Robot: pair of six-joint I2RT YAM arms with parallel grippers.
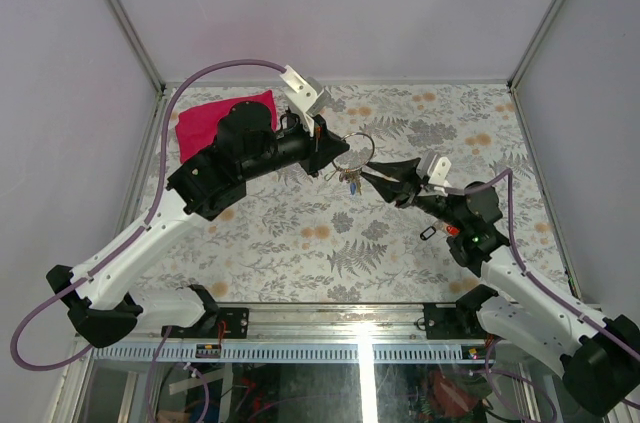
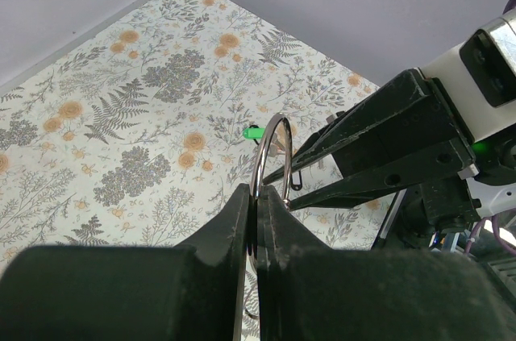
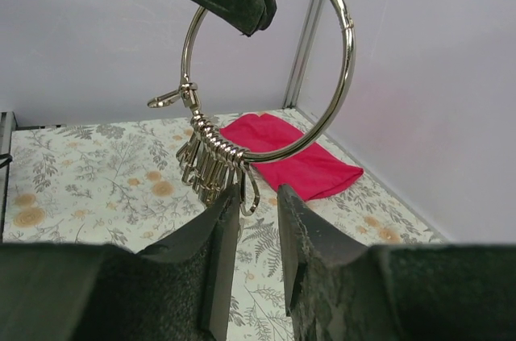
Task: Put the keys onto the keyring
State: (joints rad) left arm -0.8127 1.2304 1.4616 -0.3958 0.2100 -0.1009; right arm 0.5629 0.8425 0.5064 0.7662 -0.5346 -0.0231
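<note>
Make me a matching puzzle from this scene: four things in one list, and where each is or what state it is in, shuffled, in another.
Things:
1. keyring
2. pink cloth
3. left gripper
4. right gripper

States:
A. jaws apart, close to the ring
B. lying flat near a far corner
C. held up in the air
D. pinched shut on the ring

Pairs: 1-C, 2-B, 3-D, 4-A

lab test cell — white walls [image 1: 330,3], aluminium frame [image 1: 119,13]
</note>
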